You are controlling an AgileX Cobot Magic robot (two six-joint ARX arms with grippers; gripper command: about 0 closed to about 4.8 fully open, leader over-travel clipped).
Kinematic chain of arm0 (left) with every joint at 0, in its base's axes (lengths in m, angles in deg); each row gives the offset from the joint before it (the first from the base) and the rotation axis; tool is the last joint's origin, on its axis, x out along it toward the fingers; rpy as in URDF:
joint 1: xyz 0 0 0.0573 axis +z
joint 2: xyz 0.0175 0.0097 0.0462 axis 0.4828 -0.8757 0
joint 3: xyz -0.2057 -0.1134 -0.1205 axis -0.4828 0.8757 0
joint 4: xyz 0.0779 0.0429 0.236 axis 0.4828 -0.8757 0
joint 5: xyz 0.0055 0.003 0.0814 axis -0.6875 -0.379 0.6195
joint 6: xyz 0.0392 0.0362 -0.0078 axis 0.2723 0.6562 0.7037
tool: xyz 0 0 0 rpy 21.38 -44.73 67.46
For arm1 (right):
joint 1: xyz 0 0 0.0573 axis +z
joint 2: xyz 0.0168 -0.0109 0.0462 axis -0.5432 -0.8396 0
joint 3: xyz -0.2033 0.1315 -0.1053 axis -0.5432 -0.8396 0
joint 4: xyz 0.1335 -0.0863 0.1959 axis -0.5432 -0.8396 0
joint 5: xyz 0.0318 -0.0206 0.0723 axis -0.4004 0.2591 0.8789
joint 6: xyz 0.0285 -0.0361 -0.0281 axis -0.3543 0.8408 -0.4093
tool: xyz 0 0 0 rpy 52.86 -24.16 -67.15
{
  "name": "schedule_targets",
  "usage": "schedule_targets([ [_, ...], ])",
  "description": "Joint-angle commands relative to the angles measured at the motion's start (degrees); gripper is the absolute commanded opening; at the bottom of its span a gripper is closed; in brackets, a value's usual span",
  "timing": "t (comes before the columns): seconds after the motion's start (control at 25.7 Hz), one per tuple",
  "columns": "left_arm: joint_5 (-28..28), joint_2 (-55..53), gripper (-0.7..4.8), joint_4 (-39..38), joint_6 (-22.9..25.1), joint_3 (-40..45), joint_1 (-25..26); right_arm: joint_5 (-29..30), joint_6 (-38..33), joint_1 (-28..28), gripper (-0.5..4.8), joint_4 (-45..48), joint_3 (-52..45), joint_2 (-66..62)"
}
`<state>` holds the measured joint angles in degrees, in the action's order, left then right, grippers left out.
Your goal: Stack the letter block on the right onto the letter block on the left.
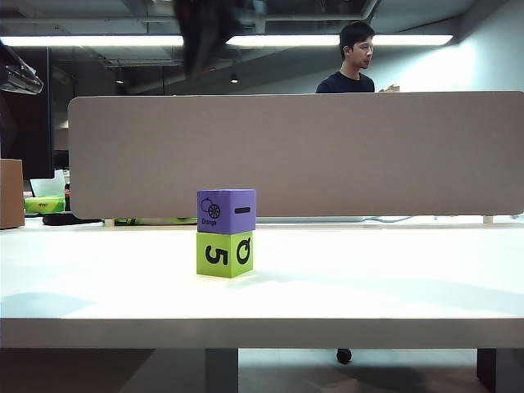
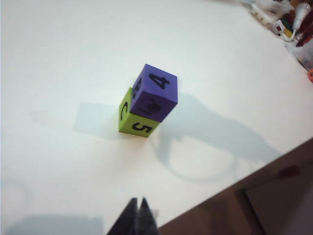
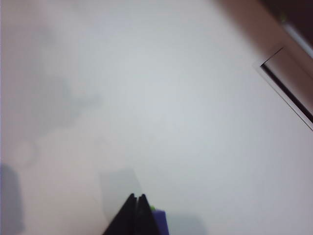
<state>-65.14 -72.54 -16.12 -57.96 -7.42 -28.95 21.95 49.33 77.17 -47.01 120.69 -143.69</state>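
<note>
Left gripper (image 2: pixel 137 215), right gripper (image 3: pixel 136 210): both clenched, empty, raised above purple foam cube (image 1: pixel 226 210) atop green foam cube (image 1: pixel 224 254).

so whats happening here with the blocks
The stacking looks done: the purple block sits on the green block mid-table, a bit skewed. Neither gripper holds anything. The left gripper is shut, hanging off to the side of the stack; the right gripper is shut too, above the table beside the blocks.
</note>
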Motion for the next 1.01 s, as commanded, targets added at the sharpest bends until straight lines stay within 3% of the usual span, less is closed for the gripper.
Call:
schedule_targets([
  [0.04,6.1,0.2,0.03,0.9,-1.1,-0.4,0.1,0.1,-2.0,1.2,-0.09,1.7,0.0,2.4],
  [0.31,14.4,8.0,0.03,4.2,3.1,-0.4,0.1,1.4,-1.7,4.1,-0.09,12.3,-6.2,11.3],
  [0.43,24.8,17.2,0.05,5.1,4.9,-0.1,0.1,1.4,-2.3,5.6,-0.09,24.5,-20.4,21.4],
  [0.58,30.6,24.7,0.26,6.3,5.4,1.4,0.1,1.1,-3.5,5.9,-0.09,34.8,-33.7,30.3],
  [0.78,31.3,34.1,0.26,6.3,5.4,5.3,0.1,-4.1,-6.8,5.9,-0.09,46.9,-52.7,43.5],
  [1.01,31.3,44.2,0.26,5.4,5.1,11.1,0.1,-12.1,-8.8,7.6,-0.09,49.3,-65.0,54.5],
])
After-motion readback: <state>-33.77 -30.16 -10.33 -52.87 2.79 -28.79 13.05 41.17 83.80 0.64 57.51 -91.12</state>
